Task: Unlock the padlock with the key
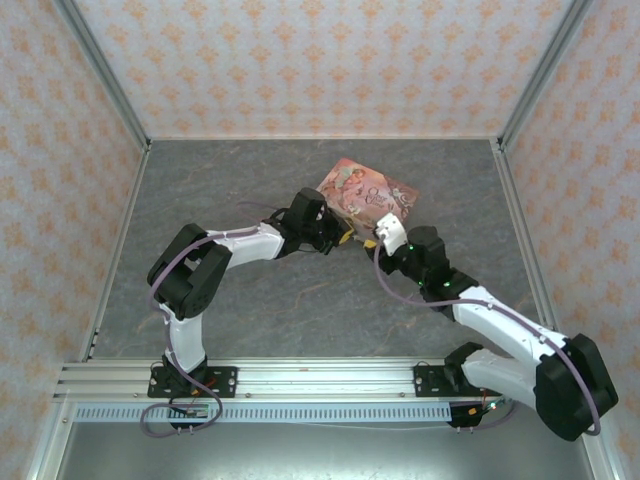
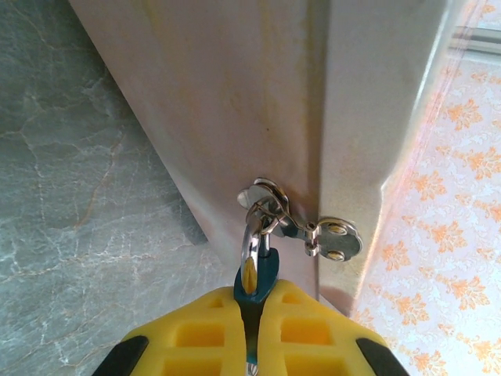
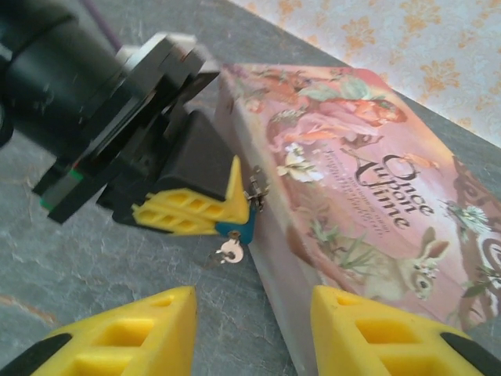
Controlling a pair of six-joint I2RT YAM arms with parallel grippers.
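left gripper (image 2: 252,307) pinches padlock (image 2: 258,274) on tin (image 2: 235,94) hasp (image 2: 301,227), lower centre | key (image 3: 230,249) hangs beneath padlock | right gripper (image 3: 252,301) spread, near, facing tin | bare table (image 2: 70,196) left, wall (image 2: 438,235) right

Two white-shelled arms with bulky black joints, left arm (image 1: 240,243) and right arm (image 1: 500,325), stand on black bases bolted to the aluminium rail (image 1: 320,378). Purple cables (image 1: 152,290) trail beyond the rail; left pincer (image 2: 250,305) and right pincer (image 3: 254,309) wear yellow waffle-ribbed fingers (image 3: 129,333).
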